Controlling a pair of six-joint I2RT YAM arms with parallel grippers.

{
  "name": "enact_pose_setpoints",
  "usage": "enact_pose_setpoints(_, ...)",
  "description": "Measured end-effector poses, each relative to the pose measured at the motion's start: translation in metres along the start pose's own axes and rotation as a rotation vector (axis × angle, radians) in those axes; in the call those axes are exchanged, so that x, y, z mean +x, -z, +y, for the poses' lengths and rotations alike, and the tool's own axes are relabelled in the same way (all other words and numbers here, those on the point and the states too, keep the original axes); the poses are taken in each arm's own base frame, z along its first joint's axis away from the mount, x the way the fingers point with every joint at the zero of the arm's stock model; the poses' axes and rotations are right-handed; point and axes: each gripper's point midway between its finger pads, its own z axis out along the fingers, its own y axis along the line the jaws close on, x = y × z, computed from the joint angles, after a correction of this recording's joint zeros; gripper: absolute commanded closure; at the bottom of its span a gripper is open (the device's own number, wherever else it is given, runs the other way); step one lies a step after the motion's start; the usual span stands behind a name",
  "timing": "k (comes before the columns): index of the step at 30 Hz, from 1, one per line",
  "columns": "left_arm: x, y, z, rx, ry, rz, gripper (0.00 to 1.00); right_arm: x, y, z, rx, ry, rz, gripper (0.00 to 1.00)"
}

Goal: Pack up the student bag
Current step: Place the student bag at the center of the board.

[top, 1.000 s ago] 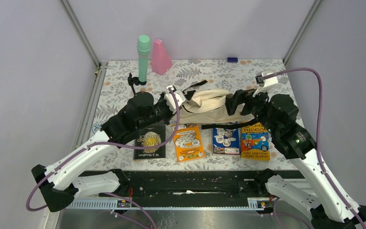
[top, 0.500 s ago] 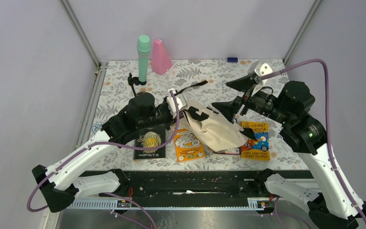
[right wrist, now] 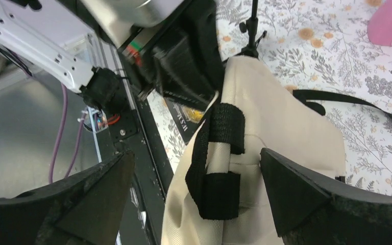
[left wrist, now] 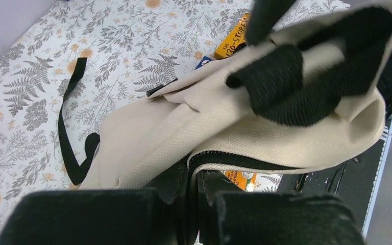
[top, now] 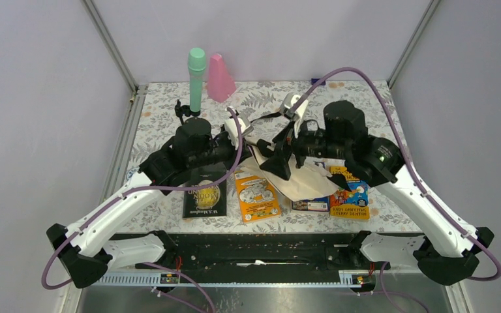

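- Two arms meet over the middle of the floral table (top: pixel 163 111) in the overhead view. The left gripper (top: pixel 249 149) is closed on the left edge of the student bag (top: pixel 303 179), and the right gripper (top: pixel 275 151) is spread wide just beside it, over the cream cloth.
- From there the bag drapes toward the near right. It covers most of a blue book (top: pixel 311 205) and touches a yellow book (top: pixel 352 197). An orange book (top: pixel 256 194) and a black book (top: pixel 204 193) lie to the left in the same row.
- At the far edge, well apart from the bag, stand a green bottle (top: pixel 196 78) and a pink cone (top: pixel 220 77).
- On the left wrist view, the left gripper (left wrist: pixel 194 178) has its jaws pressed together on the bag's (left wrist: pixel 184 122) black zipper trim, with no gap showing. A black handle loop (left wrist: pixel 306 87) sits on top of the cloth, and a loose strap (left wrist: pixel 69 138) trails over the table.
- On the right wrist view, the right gripper (right wrist: pixel 196 155) has its fingers (right wrist: pixel 306 194) far apart and holds nothing. The bag (right wrist: pixel 286 132) and its handle loop (right wrist: pixel 217 163) lie between them. I cannot tell whether either finger touches the cloth.
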Motion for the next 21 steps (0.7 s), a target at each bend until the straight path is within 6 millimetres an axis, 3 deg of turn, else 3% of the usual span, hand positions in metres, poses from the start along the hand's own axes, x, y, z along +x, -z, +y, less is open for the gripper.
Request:
enact_pose_setpoints(6, 0.003, -0.002, 0.003, -0.011, 0.035, 0.009, 1.00, 0.021, -0.004, 0.018, 0.034, 0.048, 0.038, 0.00)
enact_pose_setpoints(15, 0.001, -0.005, 0.011, -0.030, 0.073, -0.002, 1.00, 0.057, -0.008, -0.009, 0.316, 0.174, 0.082, 0.00)
enact_pose_setpoints(21, 0.001, -0.005, 0.013, -0.038, 0.080, -0.003, 1.00, 0.059, -0.017, -0.011, 0.419, 0.235, 0.083, 0.00)
